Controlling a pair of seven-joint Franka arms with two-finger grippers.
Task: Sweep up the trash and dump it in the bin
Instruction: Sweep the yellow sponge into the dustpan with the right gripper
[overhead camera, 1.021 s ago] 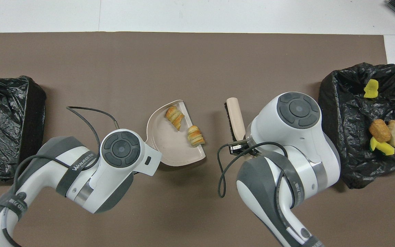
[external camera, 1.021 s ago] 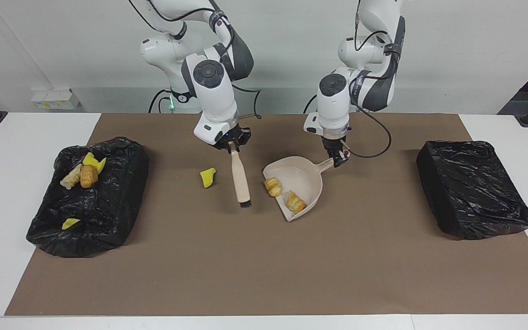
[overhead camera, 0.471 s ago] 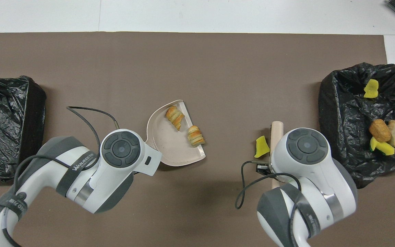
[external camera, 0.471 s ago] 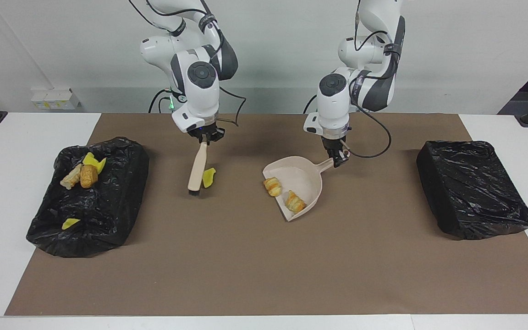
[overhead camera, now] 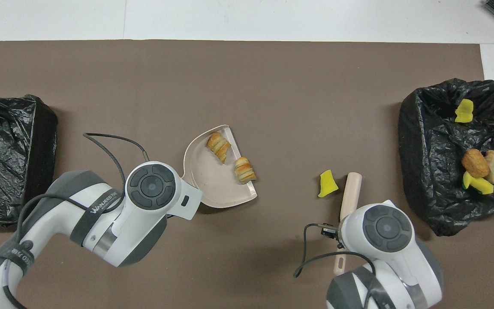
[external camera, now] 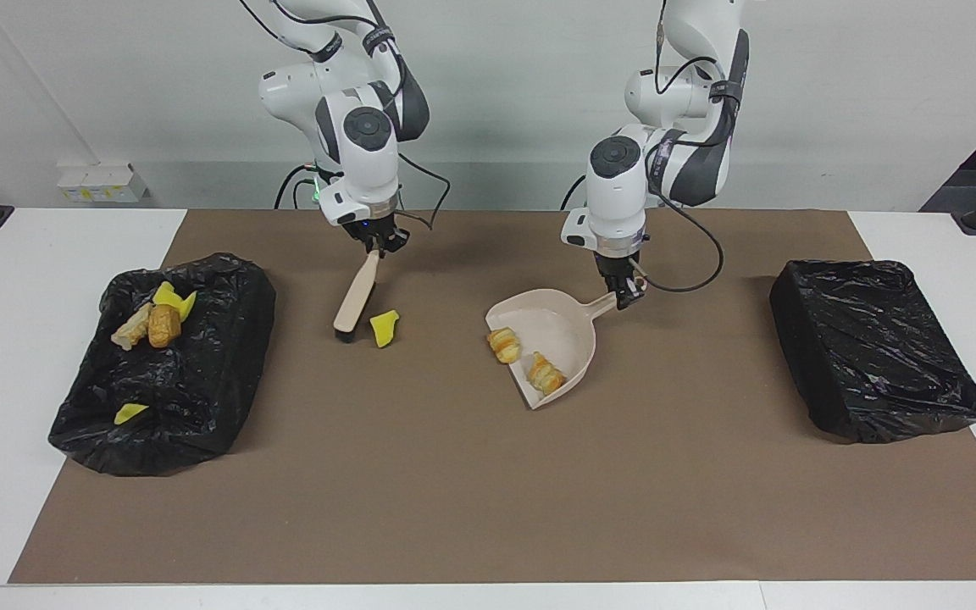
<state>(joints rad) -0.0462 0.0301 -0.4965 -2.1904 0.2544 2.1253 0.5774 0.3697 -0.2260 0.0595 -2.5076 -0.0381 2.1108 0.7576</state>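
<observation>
1. The bag-lined bin point(external camera: 166, 373) at the right arm's end, crinkled black plastic, already holds yellow wedges and beige chunks point(external camera: 153, 318).
2. The dustpan point(external camera: 551, 335), smooth beige plastic, lies flat beside the yellow wedge, mouth toward it, likely to catch it; two flaky pastry lumps point(external camera: 526, 360) sit inside. The left gripper point(external camera: 623, 292) is clamped on its handle.
3. The brush point(external camera: 357, 292), bristles down, is angled just beside the wedge point(external camera: 384, 327), on its bin side, pinched in the right gripper point(external camera: 378, 246).

Glossy crinkled black plastic bin liners point(external camera: 168, 364), a matt brown paper-like mat point(external camera: 488, 491), smooth beige plastic dustpan point(external camera: 560, 326).
</observation>
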